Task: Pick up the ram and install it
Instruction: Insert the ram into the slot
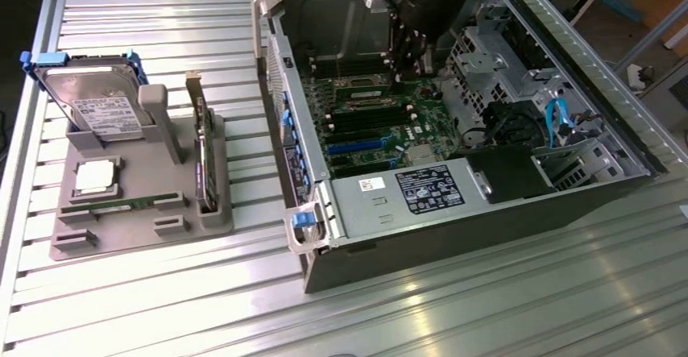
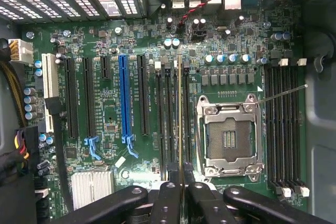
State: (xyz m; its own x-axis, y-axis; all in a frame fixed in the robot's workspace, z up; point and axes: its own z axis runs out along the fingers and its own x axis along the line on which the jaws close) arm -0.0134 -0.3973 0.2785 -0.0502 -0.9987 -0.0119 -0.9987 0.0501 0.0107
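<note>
1. In the wrist view, closest to the camera, the gripper [image 2: 181,184] has its black fingers [image 2: 167,198] clamped together on the ram [image 2: 180,114]. The ram shows edge-on as a thin pale strip running away from the lens.
2. The ram stands in line with a bank of black memory slots [image 2: 169,119] on the green motherboard [image 2: 105,124], just beside the silver-framed CPU socket [image 2: 228,137]. I cannot tell whether its edge is seated in a slot or only above it.
3. Further across the board lie a blue expansion slot [image 2: 124,98] and a second bank of memory slots [image 2: 283,124] on the socket's other side.
4. In the exterior view, the ribbed aluminium table [image 1: 452,317] fills the foreground. The computer case [image 1: 484,236] lies open on it, at centre and right of the frame.
5. At lower left a grey fixture [image 1: 129,240] holds another ram stick [image 1: 118,205] standing on its long edge between slotted holders. Behind that are a CPU chip [image 1: 95,176], an upright expansion card [image 1: 205,155] and, toward the upper left, a hard drive [image 1: 92,103] with blue clips.
6. Farthest back, at upper centre, the gripper [image 1: 410,65] hangs inside the case over the motherboard [image 1: 376,123], well apart from the fixture.
</note>
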